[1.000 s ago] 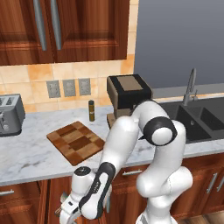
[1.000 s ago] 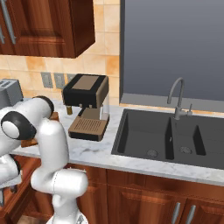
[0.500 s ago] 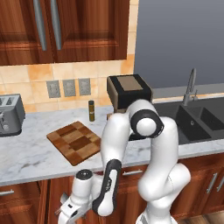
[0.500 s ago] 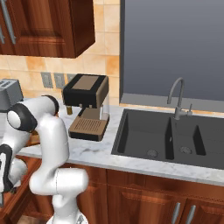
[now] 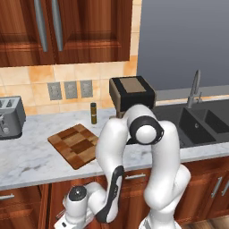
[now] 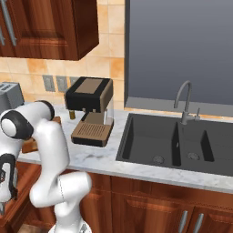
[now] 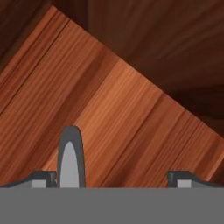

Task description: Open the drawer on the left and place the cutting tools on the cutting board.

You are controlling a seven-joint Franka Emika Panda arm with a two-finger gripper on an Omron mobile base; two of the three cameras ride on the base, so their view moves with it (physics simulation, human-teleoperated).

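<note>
Hovering: hand point(image 7: 113, 177) low, facing the red-brown wood drawer point(image 7: 109, 109) front
Hand: fingers spread wide — grasping nothing
Cutting board point(image 5: 77, 145): flat on countertop point(image 5: 27, 161)

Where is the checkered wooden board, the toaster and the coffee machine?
cutting board point(image 5: 75, 145): left base view, middle of its patchwork top.
toaster point(image 5: 10, 117): left base view, its silver side.
coffee machine point(image 6: 88, 110): right base view, its dark front above the tray.
</note>
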